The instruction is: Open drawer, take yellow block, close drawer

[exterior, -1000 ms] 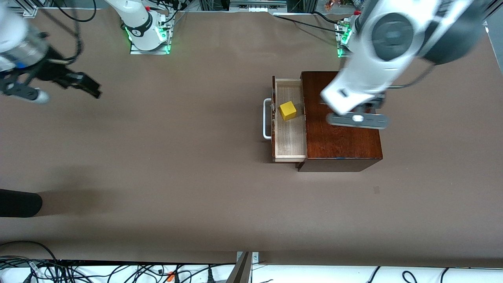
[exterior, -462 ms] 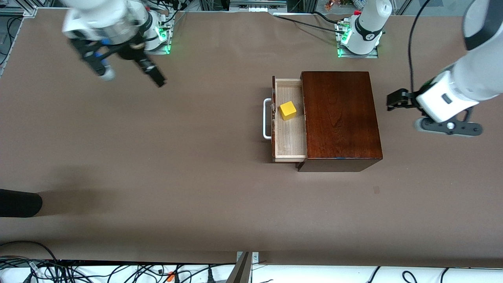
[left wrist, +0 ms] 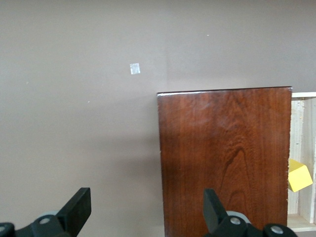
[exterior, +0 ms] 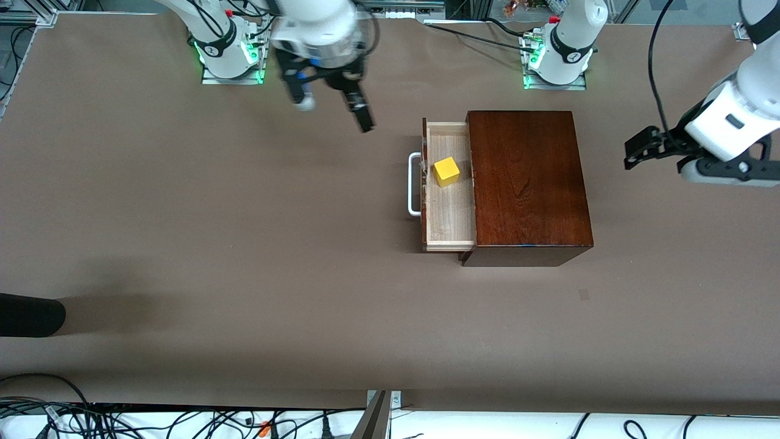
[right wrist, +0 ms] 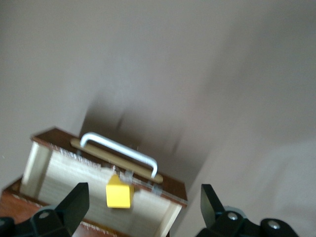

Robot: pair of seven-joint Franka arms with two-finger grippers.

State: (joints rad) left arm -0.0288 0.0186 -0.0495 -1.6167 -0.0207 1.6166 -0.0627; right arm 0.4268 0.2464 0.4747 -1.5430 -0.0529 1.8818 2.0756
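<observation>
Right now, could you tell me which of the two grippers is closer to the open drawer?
The right gripper, open over bare table beside the drawer and its yellow block. The left gripper, also open, hangs past the wooden box.

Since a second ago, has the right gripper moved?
Yes. The right gripper, fingers open, has swung from the right arm's end of the table toward the drawer, now over bare table near it.

The drawer (exterior: 450, 186) stands pulled open right of frame centre; the yellow block (exterior: 446, 171) sits in its upper half.
</observation>
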